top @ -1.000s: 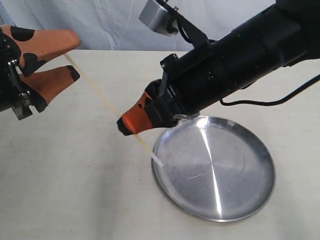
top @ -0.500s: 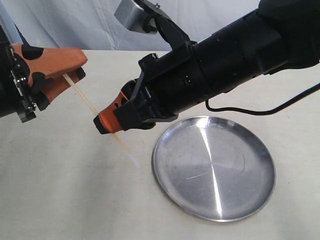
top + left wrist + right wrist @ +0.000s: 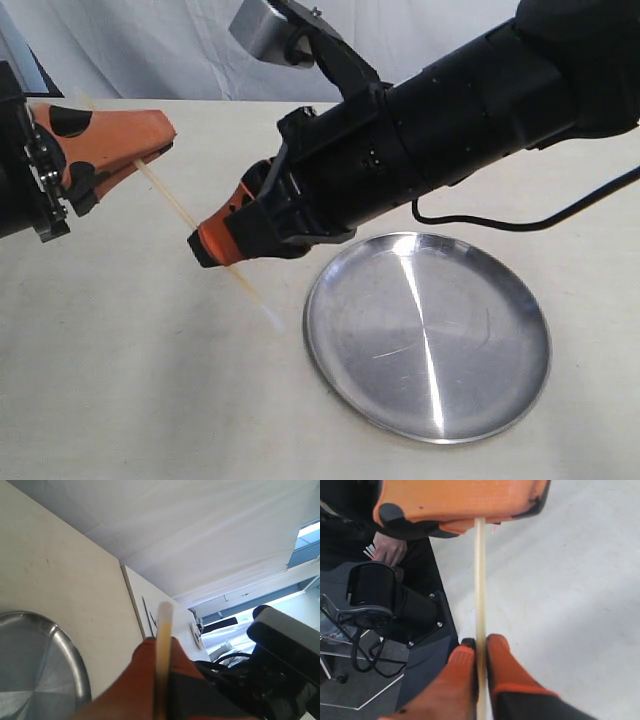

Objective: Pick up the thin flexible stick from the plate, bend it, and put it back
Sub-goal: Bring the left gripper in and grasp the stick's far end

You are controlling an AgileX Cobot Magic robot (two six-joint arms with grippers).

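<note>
Two robot arms hold a thin pale stick (image 3: 172, 203) in the air over a cream table (image 3: 120, 380), clear of the metal plate (image 3: 330, 360) it is meant to go back to. In the exterior view the stick lies straight, its long axis running from about 10 o'clock down to 4 o'clock.

The left gripper (image 3: 152, 150) has its orange jaws pressed together on the stick near the upper end, with a short tip poking out beyond them toward 10 o'clock. The right gripper (image 3: 207, 244) pinches the stick farther down, jaws closed to a sliver around it. The right wrist view shows this plainly: the stick (image 3: 480, 580) passes between the right gripper (image 3: 480, 652) and runs straight to the left gripper (image 3: 460, 500).

Past the right gripper the loose lower end hangs over bare table, near the plate's rim at about 9 o'clock but not over it. The left wrist view shows the stick (image 3: 162, 640) lying along the orange finger, with the plate's rim (image 3: 75, 652) off to one side.

No bend shows yet. The short span between the two grips looks like the part to flex, by bringing the grippers together along that 10-to-4 line. The right gripper is nearer the plate, which lies toward its 4 o'clock.
</note>
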